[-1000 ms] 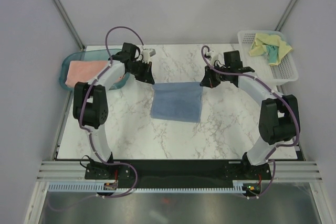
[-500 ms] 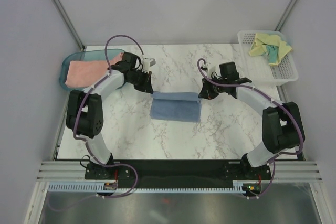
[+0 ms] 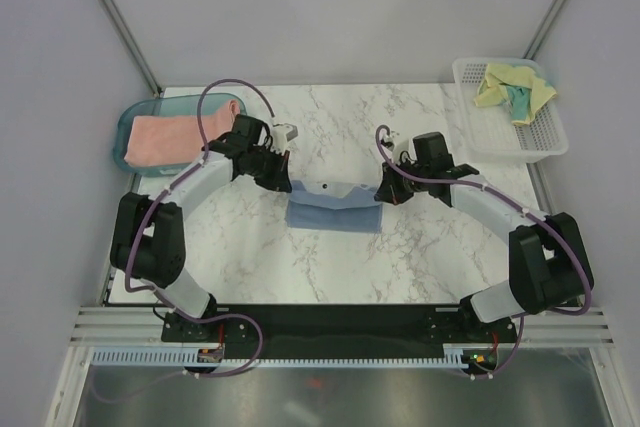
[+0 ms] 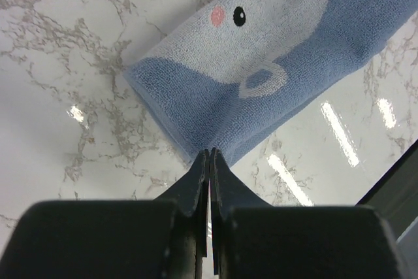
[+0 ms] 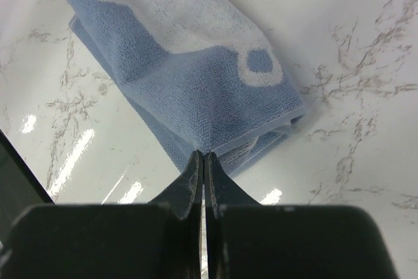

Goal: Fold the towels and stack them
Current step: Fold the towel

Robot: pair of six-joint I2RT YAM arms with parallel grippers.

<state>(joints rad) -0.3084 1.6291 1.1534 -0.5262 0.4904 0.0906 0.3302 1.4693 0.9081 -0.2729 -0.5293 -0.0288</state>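
The salmon-pink cloth towel (image 3: 160, 137) is folded, the light blue cloth towel (image 3: 333, 213) is pinched mid-fold by the left end effector (image 3: 286, 183) and right end effector (image 3: 384, 194), and the pale yellow cloth towel (image 3: 512, 86) is left crumpled.

Noted white marble-pattern table (image 3: 340, 117), glossy, with light glare in both wrist views. Spotted teal translucent tray (image 3: 122, 133) at far-left corner, overhanging the table edge. Spotted white mesh basket (image 3: 549, 137) at far-right corner. Logged black strip (image 3: 340, 325) along near edge.

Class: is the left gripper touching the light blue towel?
Touching. The left wrist view shows the left gripper pinching the edge of the light blue towel.
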